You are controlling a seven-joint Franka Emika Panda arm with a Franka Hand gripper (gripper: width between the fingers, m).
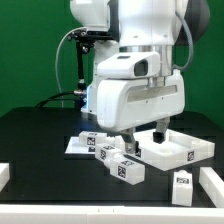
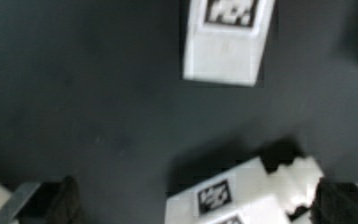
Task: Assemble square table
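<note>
We see a white arm (image 1: 140, 85) bent low over a black worktop (image 1: 40, 130). Its hand (image 1: 145, 137) hangs empty with the jaws spread wide, just beside the top (image 1: 178, 152), on the side toward the exterior view's left. The top, a white square tray with a raised rim, lies flat on the worktop, and no leg appears fitted to it. A cluster of legs (image 1: 110, 156), short white blocks with black-and-white tags, lies loose near the top on that same side. A lone leg (image 1: 182, 185) lies in front of the top, closer to the camera. The marker board (image 1: 76, 146) lies flat past the cluster, farther from the top. In the wrist view the dark fingers (image 2: 43, 200) frame mostly bare worktop. A near leg (image 2: 238, 190) shows partly between them and a far leg (image 2: 226, 40) lies well apart. We judge that assembly has barely begun and that the step in hand is picking a first leg. The next move calls for centring the jaws across one leg, lowering without nudging its neighbours, and closing on its sides before carrying it to a corner of the top.
</note>
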